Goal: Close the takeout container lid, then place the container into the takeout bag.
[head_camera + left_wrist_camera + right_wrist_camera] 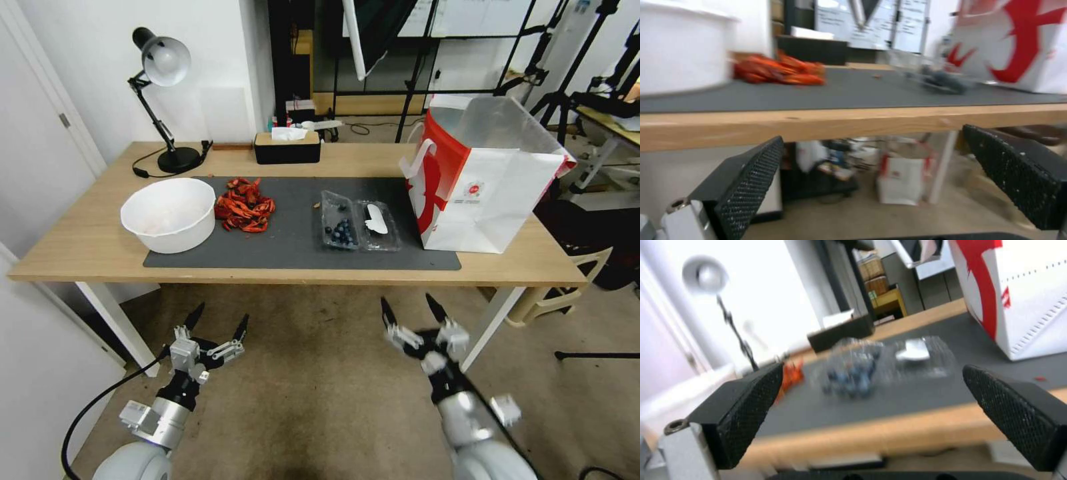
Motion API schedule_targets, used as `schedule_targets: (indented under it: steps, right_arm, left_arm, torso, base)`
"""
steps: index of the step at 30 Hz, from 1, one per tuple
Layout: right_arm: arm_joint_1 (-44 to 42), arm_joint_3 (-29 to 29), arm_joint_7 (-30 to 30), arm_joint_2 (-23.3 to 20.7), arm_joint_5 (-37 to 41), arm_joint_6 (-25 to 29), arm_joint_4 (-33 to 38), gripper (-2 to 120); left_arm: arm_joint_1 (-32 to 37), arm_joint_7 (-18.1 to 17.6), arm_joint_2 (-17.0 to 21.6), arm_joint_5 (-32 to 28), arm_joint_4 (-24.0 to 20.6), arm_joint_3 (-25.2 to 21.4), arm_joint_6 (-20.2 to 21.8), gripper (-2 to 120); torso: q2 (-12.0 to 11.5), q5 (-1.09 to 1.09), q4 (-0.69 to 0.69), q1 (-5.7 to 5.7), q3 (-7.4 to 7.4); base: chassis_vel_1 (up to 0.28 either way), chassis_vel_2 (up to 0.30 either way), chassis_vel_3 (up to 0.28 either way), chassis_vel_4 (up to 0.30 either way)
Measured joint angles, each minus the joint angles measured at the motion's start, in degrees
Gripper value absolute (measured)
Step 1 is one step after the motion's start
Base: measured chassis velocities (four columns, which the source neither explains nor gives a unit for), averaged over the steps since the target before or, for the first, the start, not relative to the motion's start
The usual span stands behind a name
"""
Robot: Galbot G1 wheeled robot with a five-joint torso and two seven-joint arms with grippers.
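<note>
Two grippers hang below the tabotop's near edge in the head view, the left gripper [217, 319] and right gripper [413, 308] both spread and empty. On the tabletop [87, 233], the takeout container [341, 229] lies open on a dark mat [293, 247], its lid [377, 225] folded flat towards the takeout bag [485, 180], which stands just beside it, mouth open, probably so the box can drop in.

From the left wrist, the fingers [746, 186] frame the tabletop edge, the container far off.

From the right wrist, the pads [744, 408] bracket the container [853, 373], likely lining up to reach the lid [918, 355].
</note>
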Motion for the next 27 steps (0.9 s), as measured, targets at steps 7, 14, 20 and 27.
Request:
schedule_targets:
  steps: [7, 14, 20, 27]
  right_arm:
    - [7.7, -1.2, 7.8, 0.5, 18.7, -7.9, 1.4, 100]
    - [14.6, -1.7, 16.4, 0.5, 38.9, -13.7, -0.4, 100]
    - [20.2, -2.6, 23.9, 1.2, 48.9, -15.2, -2.9, 100]
    - [24.7, -3.1, 28.5, 2.4, 53.3, -15.9, -5.8, 100]
  left_arm:
    - [-1.8, 0.8, 1.0, -1.4, 0.1, 2.7, 2.1, 100]
    - [-1.8, 1.8, 0.7, -3.0, 0.1, 2.4, 2.7, 100]
    - [-1.8, 1.7, 0.3, -3.1, 0.7, 2.4, 2.7, 100]
    - [-1.9, 1.8, 0.2, -3.3, 1.1, 2.3, 2.7, 100]
  torso:
    - [0.0, 0.02, 0.01, 0.0, 0.01]
    - [0.0, 0.02, -0.01, 0.0, 0.0]
    - [0.0, 0.0, -0.01, 0.0, 0.01]
    - [0.0, 0.0, -0.01, 0.0, 0.0]
  base:
    - [0.0, 0.0, 0.0, 0.0]
    - [0.0, 0.0, 0.0, 0.0]
    - [0.0, 0.0, 0.0, 0.0]
    - [0.0, 0.0, 0.0, 0.0]
